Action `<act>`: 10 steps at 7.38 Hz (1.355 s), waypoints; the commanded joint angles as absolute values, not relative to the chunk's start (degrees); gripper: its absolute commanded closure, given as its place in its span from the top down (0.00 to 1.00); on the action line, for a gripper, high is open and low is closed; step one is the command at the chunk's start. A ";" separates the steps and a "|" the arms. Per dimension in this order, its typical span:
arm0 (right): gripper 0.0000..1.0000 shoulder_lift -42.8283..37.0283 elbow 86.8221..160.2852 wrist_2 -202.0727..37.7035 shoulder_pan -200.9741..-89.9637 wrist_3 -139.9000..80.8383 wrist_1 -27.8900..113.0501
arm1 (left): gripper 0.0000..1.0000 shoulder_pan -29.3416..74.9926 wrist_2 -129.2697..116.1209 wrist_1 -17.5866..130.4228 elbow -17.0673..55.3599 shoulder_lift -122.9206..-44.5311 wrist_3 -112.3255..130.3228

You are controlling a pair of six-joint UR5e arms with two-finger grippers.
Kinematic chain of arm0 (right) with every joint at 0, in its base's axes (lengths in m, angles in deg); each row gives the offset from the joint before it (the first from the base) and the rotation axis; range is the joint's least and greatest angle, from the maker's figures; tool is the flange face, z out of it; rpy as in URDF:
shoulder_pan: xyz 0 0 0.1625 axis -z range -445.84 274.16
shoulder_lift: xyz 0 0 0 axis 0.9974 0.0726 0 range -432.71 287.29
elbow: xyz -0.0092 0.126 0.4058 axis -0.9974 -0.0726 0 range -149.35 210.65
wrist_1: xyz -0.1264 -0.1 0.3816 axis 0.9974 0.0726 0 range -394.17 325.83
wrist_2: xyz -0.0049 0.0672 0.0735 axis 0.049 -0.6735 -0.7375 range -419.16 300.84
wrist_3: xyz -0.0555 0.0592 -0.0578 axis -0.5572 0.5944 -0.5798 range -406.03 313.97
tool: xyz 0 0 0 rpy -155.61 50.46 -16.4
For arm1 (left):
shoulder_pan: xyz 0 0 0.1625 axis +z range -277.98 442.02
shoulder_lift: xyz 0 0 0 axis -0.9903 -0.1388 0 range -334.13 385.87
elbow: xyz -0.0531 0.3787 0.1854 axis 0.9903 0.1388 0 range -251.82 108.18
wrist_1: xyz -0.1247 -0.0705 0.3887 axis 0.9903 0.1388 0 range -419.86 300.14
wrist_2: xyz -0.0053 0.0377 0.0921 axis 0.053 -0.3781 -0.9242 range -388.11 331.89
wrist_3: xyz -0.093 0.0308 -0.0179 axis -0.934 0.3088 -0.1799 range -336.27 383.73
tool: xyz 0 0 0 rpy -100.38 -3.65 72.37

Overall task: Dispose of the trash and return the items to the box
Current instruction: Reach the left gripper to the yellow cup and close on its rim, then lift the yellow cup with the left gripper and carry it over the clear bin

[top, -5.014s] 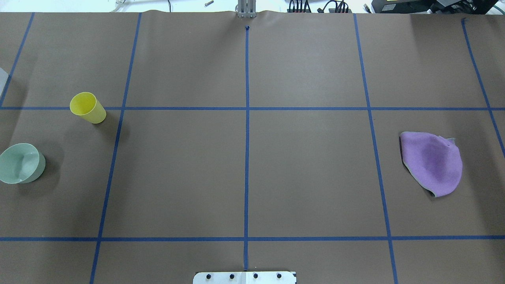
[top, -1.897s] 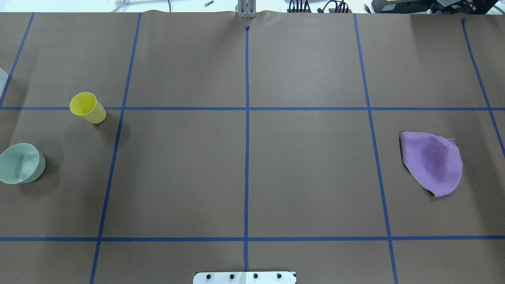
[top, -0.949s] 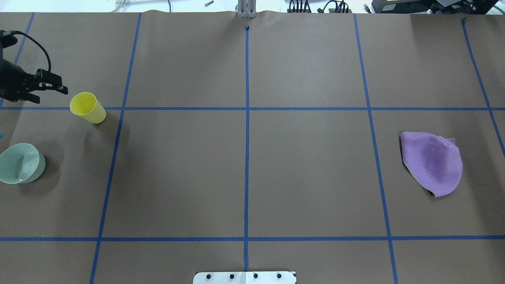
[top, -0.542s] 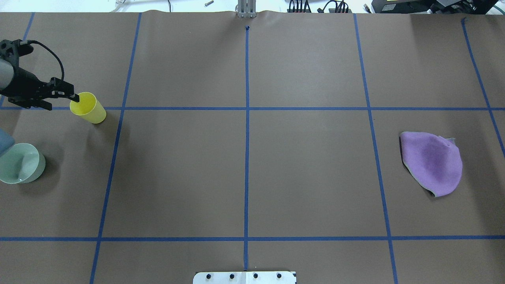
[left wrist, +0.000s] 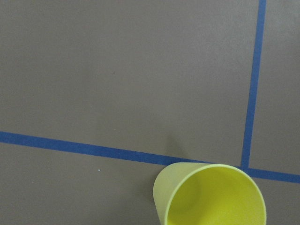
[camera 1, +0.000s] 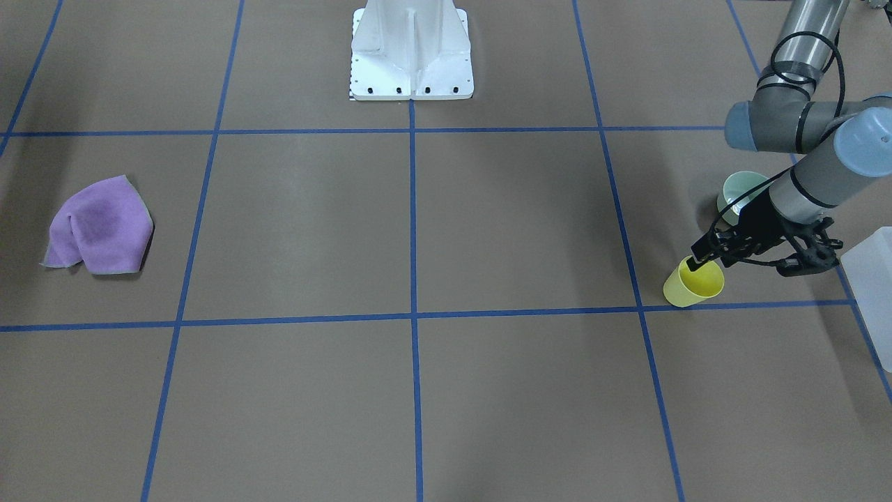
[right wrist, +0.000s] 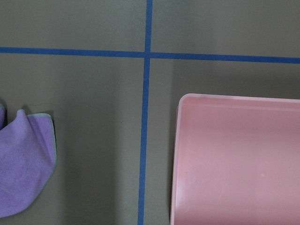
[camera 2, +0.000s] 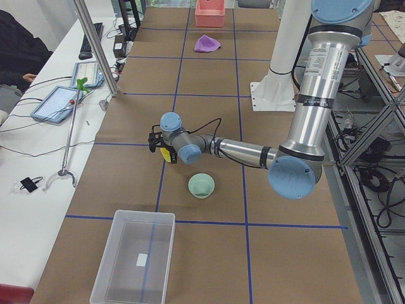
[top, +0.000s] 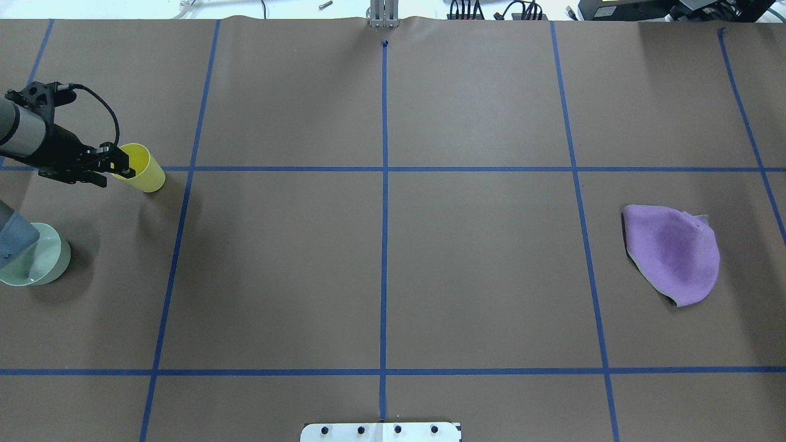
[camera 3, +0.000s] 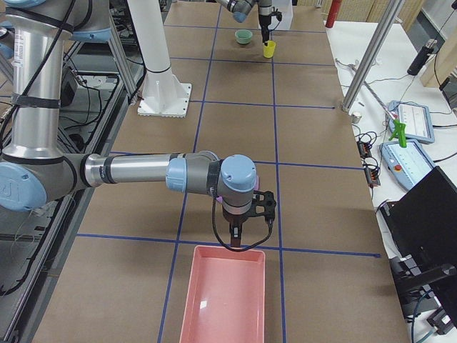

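The yellow cup (top: pixel 144 173) (camera 1: pixel 693 286) (left wrist: pixel 211 197) stands upright at the table's left. My left gripper (top: pixel 121 167) (camera 1: pixel 697 263) hovers at the cup's rim, fingers spread open, holding nothing. The mint-green bowl (top: pixel 43 265) (camera 1: pixel 739 189) (camera 2: pixel 201 185) stands nearer the robot, partly under my left arm. The translucent box (camera 2: pixel 133 253) (camera 1: pixel 871 293) sits at the table's left end. A crumpled purple cloth (top: pixel 672 252) (right wrist: pixel 23 168) lies at the right; whether it is the trash I cannot tell. My right gripper (camera 3: pixel 234 239) points down above a pink tray's edge; I cannot tell its state.
A pink tray (camera 3: pixel 225 300) (right wrist: pixel 234 164) sits at the table's right end, beside the cloth. The white robot base (camera 1: pixel 411 49) is at the near middle. A person sits by tablets on a side desk (camera 2: pixel 63 101). Blue tape lines grid the brown table.
My left arm came in from the left and moved right until its gripper reached the yellow cup's rim. Its elbow now covers part of the bowl. Cup, bowl and cloth have not moved.
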State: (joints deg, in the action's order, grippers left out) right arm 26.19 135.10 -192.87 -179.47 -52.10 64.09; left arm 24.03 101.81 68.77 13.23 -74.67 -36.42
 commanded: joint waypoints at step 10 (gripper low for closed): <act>1.00 26.17 135.41 -193.02 -179.35 -52.01 64.01 | 0.00 0.06 116.39 47.03 19.41 -70.46 -5.24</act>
State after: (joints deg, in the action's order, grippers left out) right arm 26.20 135.35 -192.99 -179.39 -52.01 64.01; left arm 5.07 116.51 57.51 19.20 -70.37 -19.71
